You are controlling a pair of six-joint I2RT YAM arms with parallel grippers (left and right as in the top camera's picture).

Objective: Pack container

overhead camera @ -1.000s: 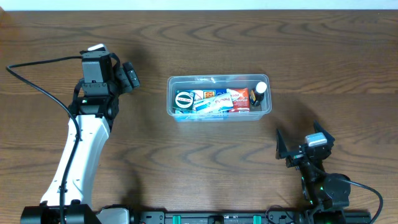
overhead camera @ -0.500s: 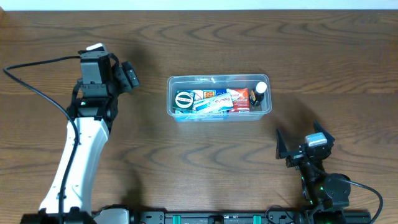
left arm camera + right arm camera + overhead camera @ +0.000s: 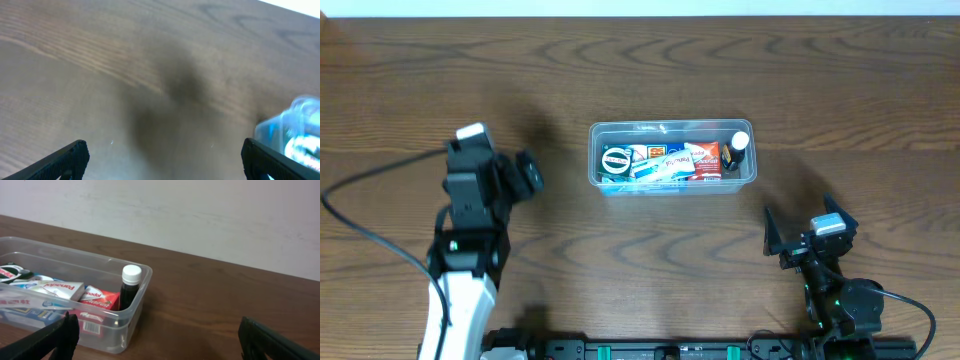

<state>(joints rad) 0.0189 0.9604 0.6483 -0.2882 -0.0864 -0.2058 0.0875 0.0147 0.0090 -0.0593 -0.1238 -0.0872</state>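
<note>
The clear plastic container (image 3: 745, 176) sits at the table's middle, holding a round tin (image 3: 616, 160), white and blue packets (image 3: 665, 163), a red box (image 3: 707, 158) and a dark bottle with a white cap (image 3: 739, 143). It also shows in the right wrist view (image 3: 140, 287), with the bottle (image 3: 129, 286) upright in its near corner, and blurred at the right edge of the left wrist view (image 3: 300, 125). My left gripper (image 3: 527, 175) is open and empty, left of the container. My right gripper (image 3: 802, 238) is open and empty, below the container's right end.
Brown wooden table (image 3: 640, 270). A black cable (image 3: 360, 210) trails from the left arm. A pale wall (image 3: 200, 215) rises behind the table's far edge.
My left arm has drawn back toward the front of the table, away from the back left; its gripper stays open. The right arm and container have not moved.
</note>
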